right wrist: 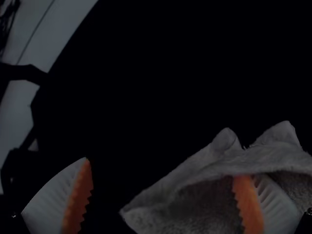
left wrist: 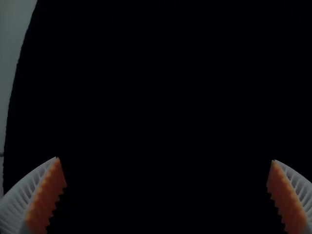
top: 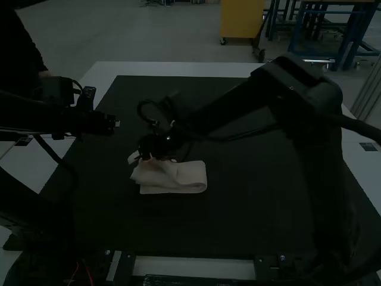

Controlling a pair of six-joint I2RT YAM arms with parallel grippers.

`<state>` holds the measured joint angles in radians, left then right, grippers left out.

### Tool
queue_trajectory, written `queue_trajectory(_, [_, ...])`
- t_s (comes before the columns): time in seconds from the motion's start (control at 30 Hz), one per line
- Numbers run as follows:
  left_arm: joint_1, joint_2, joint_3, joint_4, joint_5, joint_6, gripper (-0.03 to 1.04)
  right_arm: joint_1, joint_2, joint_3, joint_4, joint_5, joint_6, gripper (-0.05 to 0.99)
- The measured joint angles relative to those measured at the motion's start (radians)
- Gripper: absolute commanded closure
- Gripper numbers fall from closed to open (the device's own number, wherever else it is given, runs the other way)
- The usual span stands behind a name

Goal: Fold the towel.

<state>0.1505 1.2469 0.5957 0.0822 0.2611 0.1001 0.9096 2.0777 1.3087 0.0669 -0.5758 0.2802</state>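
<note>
Towel (top: 190, 176) at the right gripper (top: 144, 154), jaws open
High view's got the folded bundle on the bench (top: 178, 69), long axis running left-right, stretching rightward from those jaws and a bit nearer the arm bases; right wrist view gives you the raised flap (right wrist: 200, 165) arching by one orange pad (right wrist: 249, 204), other finger off the cloth. Left gripper (top: 116, 124) has its jaws spread wide too, towel off to their right

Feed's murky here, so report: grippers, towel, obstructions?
Left gripper open, clear of towel. Right gripper open, one finger under towel layer. Towel folded, rumpled. That finger might snag.
</note>
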Motion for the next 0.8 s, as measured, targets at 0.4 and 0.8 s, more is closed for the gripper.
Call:
queue_trajectory(0.4, [0.0, 0.0, -0.003, 0.018, -0.008, -0.002, 0.04, 0.0, -0.157, -0.05, -0.086, -0.022, -0.002, 0.27])
queue_trajectory(0.8, [0.0, 0.0, -0.003, 0.005, -0.008, -0.013, 0.04, 0.0, -0.161, -0.174, -0.063, -0.042, -0.002, 0.23])
